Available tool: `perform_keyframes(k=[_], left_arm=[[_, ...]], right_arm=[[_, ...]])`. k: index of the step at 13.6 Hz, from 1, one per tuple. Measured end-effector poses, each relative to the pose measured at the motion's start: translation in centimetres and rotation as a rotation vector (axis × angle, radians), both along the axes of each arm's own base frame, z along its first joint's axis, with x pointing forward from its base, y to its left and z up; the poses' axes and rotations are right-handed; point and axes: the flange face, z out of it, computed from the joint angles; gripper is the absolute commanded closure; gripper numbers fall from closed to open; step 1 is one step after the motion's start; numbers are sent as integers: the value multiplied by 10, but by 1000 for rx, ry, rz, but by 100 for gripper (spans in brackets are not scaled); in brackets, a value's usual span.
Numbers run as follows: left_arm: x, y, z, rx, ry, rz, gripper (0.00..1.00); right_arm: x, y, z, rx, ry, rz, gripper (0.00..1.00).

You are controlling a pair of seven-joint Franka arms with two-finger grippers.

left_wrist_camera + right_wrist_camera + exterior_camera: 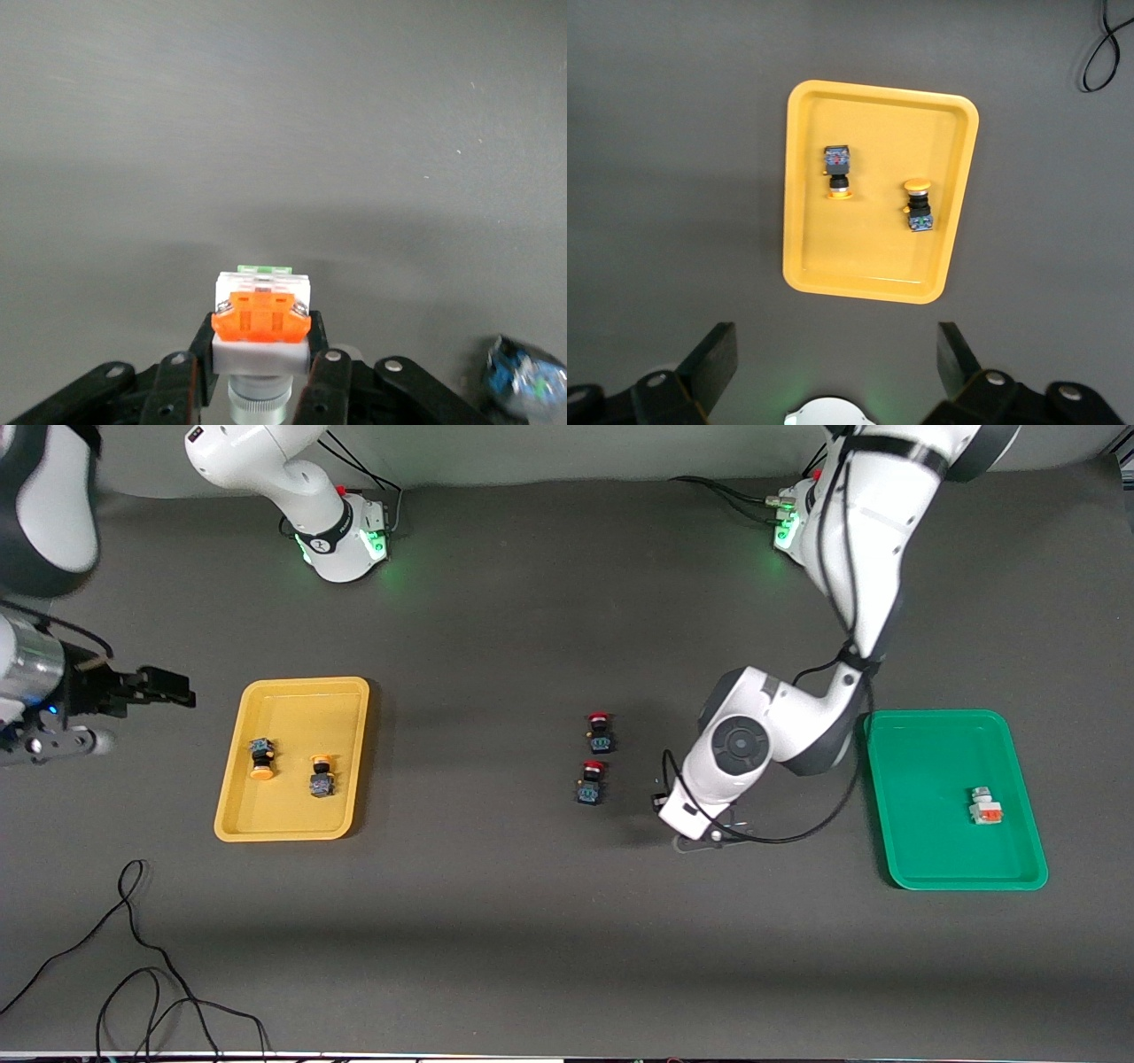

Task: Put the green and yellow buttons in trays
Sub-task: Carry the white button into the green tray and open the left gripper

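My left gripper sits low beside the shallow green plastic tray, fingers clamped on a white-bodied switch. My right gripper waits with fingers spread wide.

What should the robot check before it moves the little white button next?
1. Left gripper shut on white button: ok.
2. Room in green tray beside the other white button: ok.
3. Both yellow-capped buttons in yellow tray: ok.
4. Right gripper open and waiting, off by the yellow tray: ok.
5. Red-capped buttons apart from the left arm: ok.
6. Held button lifted off the table: ok.
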Motion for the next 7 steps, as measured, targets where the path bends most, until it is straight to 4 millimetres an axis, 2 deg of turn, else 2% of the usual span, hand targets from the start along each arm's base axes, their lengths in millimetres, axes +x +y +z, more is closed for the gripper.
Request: perform_keyframes(k=[2,3,4,5,7], left_arm=[[7,42,70,41,44,37,100],[7,67,99,57,65,39,100],[7,93,117,69,89,34,100],[9,124,127,77,115,16,100],[19,200,131,62,163,-39,100]], right_arm=[[-12,12,16,4,-23,-5,0],[-17,16,20,4,-27,-12,0],[-21,17,22,2,-29,-21,0],[-25,15,23,0,-29,-30,0],[-29,4,24,-3,-29,-52,0]])
